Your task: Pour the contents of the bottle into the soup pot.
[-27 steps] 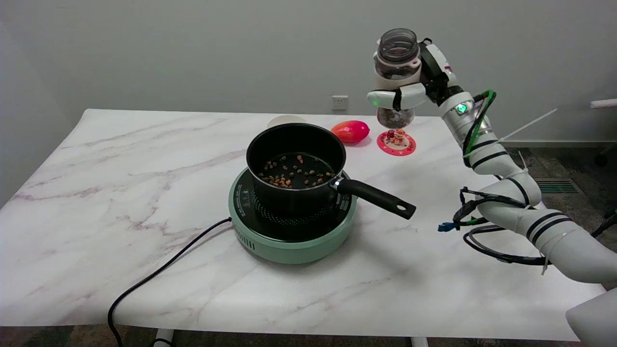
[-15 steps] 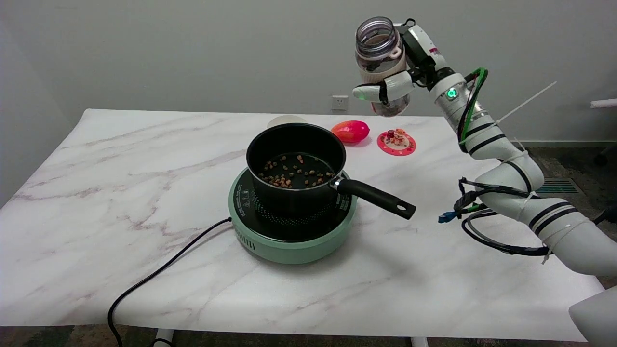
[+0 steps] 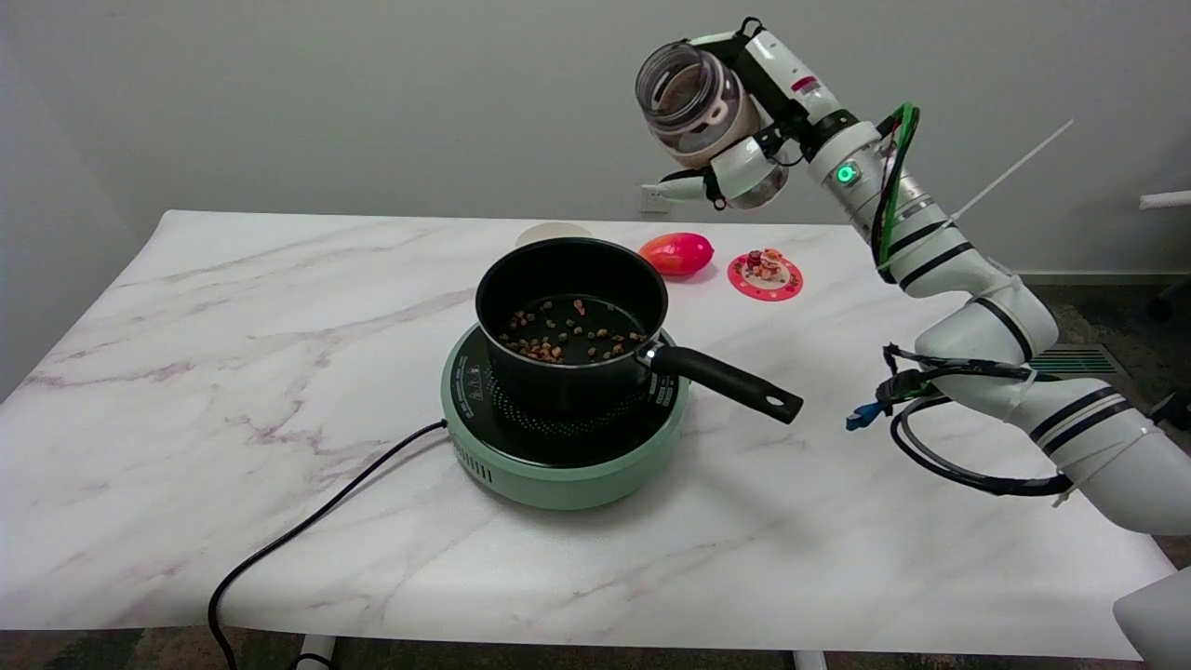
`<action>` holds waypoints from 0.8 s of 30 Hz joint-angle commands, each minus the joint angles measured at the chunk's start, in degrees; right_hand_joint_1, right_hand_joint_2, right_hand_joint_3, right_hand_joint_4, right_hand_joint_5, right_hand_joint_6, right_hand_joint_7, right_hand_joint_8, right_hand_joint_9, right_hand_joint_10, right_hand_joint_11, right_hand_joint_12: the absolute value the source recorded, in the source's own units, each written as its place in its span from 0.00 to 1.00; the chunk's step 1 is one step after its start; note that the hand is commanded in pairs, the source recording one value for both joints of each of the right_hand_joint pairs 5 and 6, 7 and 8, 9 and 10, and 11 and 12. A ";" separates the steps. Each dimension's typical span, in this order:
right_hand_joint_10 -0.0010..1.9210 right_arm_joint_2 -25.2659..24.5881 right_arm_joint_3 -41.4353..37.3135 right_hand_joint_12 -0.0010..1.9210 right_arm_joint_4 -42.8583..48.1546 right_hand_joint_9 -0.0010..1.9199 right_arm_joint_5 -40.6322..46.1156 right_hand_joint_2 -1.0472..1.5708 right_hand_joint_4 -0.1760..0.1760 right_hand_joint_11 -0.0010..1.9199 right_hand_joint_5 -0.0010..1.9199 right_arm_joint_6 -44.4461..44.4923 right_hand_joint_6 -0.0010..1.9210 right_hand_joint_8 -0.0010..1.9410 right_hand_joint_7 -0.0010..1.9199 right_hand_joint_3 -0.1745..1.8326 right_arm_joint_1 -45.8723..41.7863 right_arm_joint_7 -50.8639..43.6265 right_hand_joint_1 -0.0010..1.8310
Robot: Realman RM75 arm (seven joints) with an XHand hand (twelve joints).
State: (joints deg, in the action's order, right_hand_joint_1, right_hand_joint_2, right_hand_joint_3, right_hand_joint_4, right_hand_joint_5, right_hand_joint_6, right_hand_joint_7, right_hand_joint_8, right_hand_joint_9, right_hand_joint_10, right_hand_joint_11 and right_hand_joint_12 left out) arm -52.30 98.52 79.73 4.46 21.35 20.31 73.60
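My right hand (image 3: pixel 749 140) grips a clear bottle (image 3: pixel 693 102) with brown bits inside, high in the air above and to the right of the pot. The bottle is lidless and leans with its open mouth toward the upper left. Below it, the black soup pot (image 3: pixel 571 321) stands on a green induction cooker (image 3: pixel 562 445) in the middle of the table. Several brown pieces lie on the pot's bottom. Its black handle (image 3: pixel 730 381) points to the lower right.
A red-pink oval object (image 3: pixel 677 253) and a small red coaster with bits on it (image 3: pixel 765 273) lie behind the pot. A white round rim (image 3: pixel 551 233) shows just behind the pot. The cooker's black cable (image 3: pixel 307 526) runs off the front left edge.
The right arm has raised the bottle and carried it left toward the pot. The bottle went from upright to leaning left. The pot and cooker stayed put.
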 commanded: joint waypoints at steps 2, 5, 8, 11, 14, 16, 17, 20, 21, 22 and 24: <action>0.70 0.47 1.32 0.61 8.94 0.70 -19.06 0.75 0.50 0.61 1.00 -7.08 1.00 0.99 1.00 0.37 -1.86 -12.34 0.82; 0.69 0.47 1.64 0.61 8.89 0.69 -26.16 0.74 0.50 0.61 1.00 -7.03 1.00 0.99 1.00 0.38 -1.44 -13.58 0.82; 0.69 0.51 1.83 0.61 8.54 0.69 -29.88 0.73 0.50 0.61 1.00 -6.58 1.00 0.98 1.00 0.38 -1.32 -13.10 0.82; 0.68 0.63 2.06 0.60 8.66 0.68 -33.07 0.72 0.50 0.61 1.00 -6.57 1.00 0.98 0.99 0.39 -1.59 -13.52 0.82; 0.68 0.63 2.53 0.60 8.96 0.68 -36.26 0.72 0.50 0.60 1.00 -7.17 1.00 0.98 0.99 0.40 -1.71 -13.58 0.82; 0.68 0.61 2.67 0.60 9.33 0.68 -38.48 0.71 0.50 0.60 1.00 -7.47 1.00 0.98 0.99 0.40 -1.62 -13.58 0.82; 0.68 0.55 2.67 0.60 9.59 0.68 -39.20 0.71 0.50 0.60 1.00 -7.75 1.00 0.98 0.99 0.40 -1.56 -13.58 0.82; 0.68 0.55 2.67 0.60 10.27 0.68 -42.00 0.71 0.50 0.60 1.00 -8.03 1.00 0.98 0.99 0.39 -1.63 -13.46 0.81; 0.67 0.55 2.69 0.60 10.55 0.68 -42.73 0.71 0.50 0.60 1.00 -8.03 1.00 0.98 0.99 0.39 -1.63 -13.51 0.81; 0.67 0.55 2.75 0.60 10.87 0.67 -43.83 0.71 0.50 0.60 1.00 -8.03 1.00 0.97 0.98 0.39 -1.63 -13.32 0.81; 0.67 0.55 2.85 0.60 11.36 0.67 -44.94 0.71 0.50 0.60 1.00 -7.84 1.00 0.97 0.98 0.39 -1.61 -13.36 0.80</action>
State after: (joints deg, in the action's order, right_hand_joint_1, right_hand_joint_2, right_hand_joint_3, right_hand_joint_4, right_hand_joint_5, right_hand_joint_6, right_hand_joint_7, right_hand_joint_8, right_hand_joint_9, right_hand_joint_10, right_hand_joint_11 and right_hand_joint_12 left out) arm -51.83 100.31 87.65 -24.15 15.27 18.91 62.34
